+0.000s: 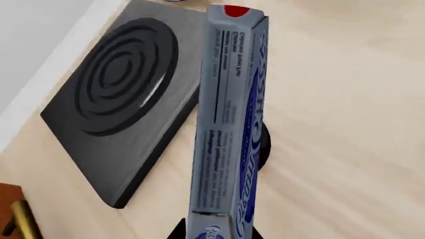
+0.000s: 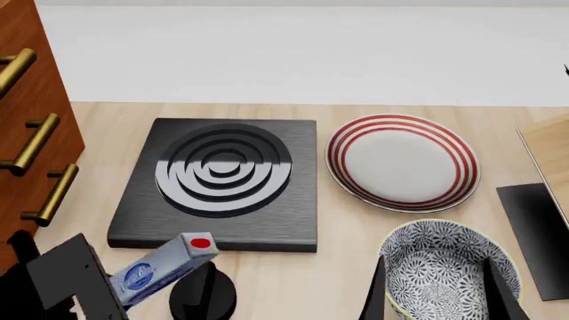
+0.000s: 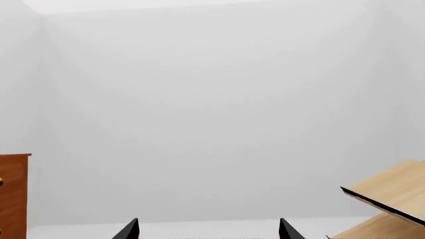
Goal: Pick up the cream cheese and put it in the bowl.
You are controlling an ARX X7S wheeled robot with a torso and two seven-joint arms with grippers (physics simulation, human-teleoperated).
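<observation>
The cream cheese (image 2: 160, 268), a pale grey-blue box with a blue logo and a red mark on its far end, is held in my left gripper (image 2: 116, 288) at the front left, in front of the stove plate. In the left wrist view the box (image 1: 229, 119) runs out from between the dark fingers (image 1: 178, 230), over the wooden table. The bowl (image 2: 449, 273), white with a dark floral pattern, sits at the front right. My right gripper (image 2: 436, 300) is open, its black fingers (image 2: 374, 293) pointing at the wall. The right wrist view shows the open gripper (image 3: 209, 231), a blank wall and parts of the wooden cabinet and board.
A black stove plate (image 2: 222, 180) with rings lies at centre left. A red-ringed plate (image 2: 402, 162) is behind the bowl. A wooden cabinet with brass handles (image 2: 26, 133) stands at the left. A black round knob-like thing (image 2: 202, 297) lies under the box. A wooden board (image 2: 547, 143) and black slab (image 2: 538, 227) are at the right.
</observation>
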